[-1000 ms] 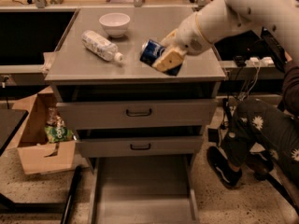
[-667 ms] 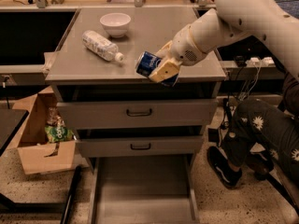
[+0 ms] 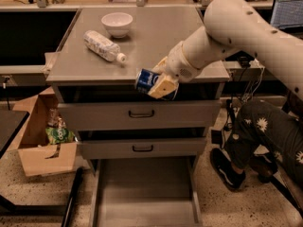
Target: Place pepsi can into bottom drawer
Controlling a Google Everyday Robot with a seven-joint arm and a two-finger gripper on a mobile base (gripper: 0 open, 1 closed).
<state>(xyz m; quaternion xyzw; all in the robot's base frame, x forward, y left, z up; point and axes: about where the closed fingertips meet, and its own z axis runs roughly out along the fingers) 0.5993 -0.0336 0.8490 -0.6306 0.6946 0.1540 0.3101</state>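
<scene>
My gripper (image 3: 154,82) is shut on the blue pepsi can (image 3: 146,80) and holds it tilted in the air just past the front edge of the grey cabinet top (image 3: 156,37), in front of the top drawer. The bottom drawer (image 3: 144,193) is pulled open below, a wide shallow grey tray with low side walls. The can is well above it.
A clear plastic bottle (image 3: 103,45) lies on its side and a white bowl (image 3: 117,23) stands on the cabinet top. Two upper drawers with black handles (image 3: 141,113) are closed. A cardboard box (image 3: 40,136) sits on the floor at left. A person's leg and shoe (image 3: 251,141) are at right.
The gripper with the can has moved left and down, from over the cabinet top to just past its front edge.
</scene>
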